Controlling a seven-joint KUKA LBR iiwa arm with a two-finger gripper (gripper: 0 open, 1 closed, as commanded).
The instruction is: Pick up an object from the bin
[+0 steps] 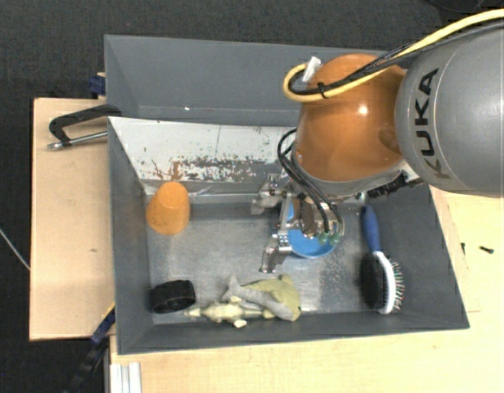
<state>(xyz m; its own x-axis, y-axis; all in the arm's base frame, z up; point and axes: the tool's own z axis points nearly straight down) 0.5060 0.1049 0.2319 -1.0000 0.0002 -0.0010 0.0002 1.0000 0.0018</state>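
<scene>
From the overhead camera I see my gripper (274, 224) mid-bin, its two fingers spread and pinching nothing. Just right of the tips, partly under the wrist, lies a blue disc (311, 244). I judge it light, stiff, slick plastic. I'd grip it squarely across the rim.

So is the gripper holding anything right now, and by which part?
Nothing visibly: the gripper is open over bare floor, with a blue round thing lying just beside it.
</scene>
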